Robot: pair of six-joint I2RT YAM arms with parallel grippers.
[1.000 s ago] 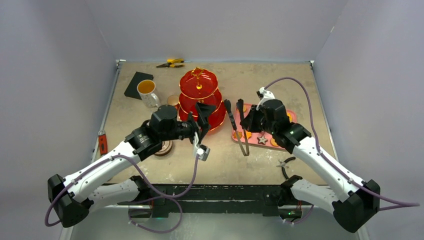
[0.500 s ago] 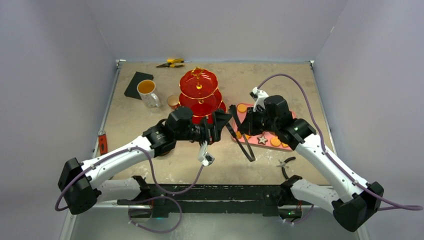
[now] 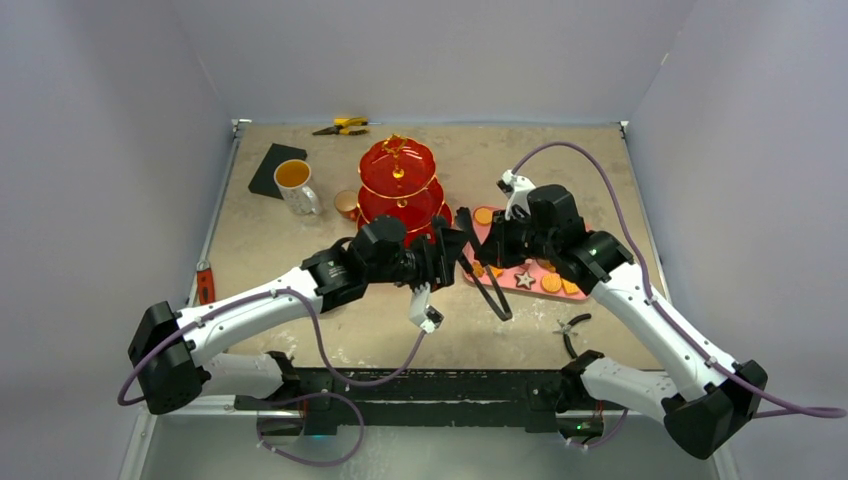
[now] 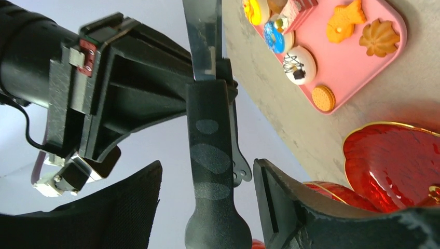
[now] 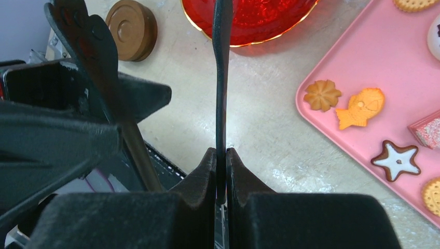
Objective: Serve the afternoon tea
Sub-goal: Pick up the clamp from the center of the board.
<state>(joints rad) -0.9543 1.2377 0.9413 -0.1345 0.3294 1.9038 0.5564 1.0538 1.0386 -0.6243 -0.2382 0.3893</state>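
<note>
Top external view: the red three-tier stand [image 3: 398, 185] stands upright in the middle of the table [image 3: 560, 170]. Left of the stand are the copper cup [image 3: 346, 203], just beside its lower tier, and farther out the white mug [image 3: 294, 183] of amber tea. A dark flat square [image 3: 277, 168] lies behind the mug. Yellow-handled pliers [image 3: 342, 126] lie at the far edge behind the stand. A red-handled tool [image 3: 205, 287] is well to the stand's near left, and a second pair of pliers [image 3: 572, 330] to its near right. The pink tray [image 5: 384, 67], right of the stand, carries the pastries [image 5: 359, 108].

Between stand and tray hang the black tongs [image 3: 495, 298]. The right gripper [image 5: 221, 155] is clamped tight on one thin arm of them. The left gripper [image 3: 452, 252], near the stand's bottom tier, has its jaws apart around the other arm, with a gap on both sides. Its body hides part of that tier's near rim from above. The left forearm covers the brown saucers [image 5: 131, 28] there; the right wrist view shows them near the stand's rim.

A second ago the left gripper sat wider open, at the stand's near left. It has since swung right to the tongs, and the tongs have tilted toward the stand. The right grip is unchanged.
</note>
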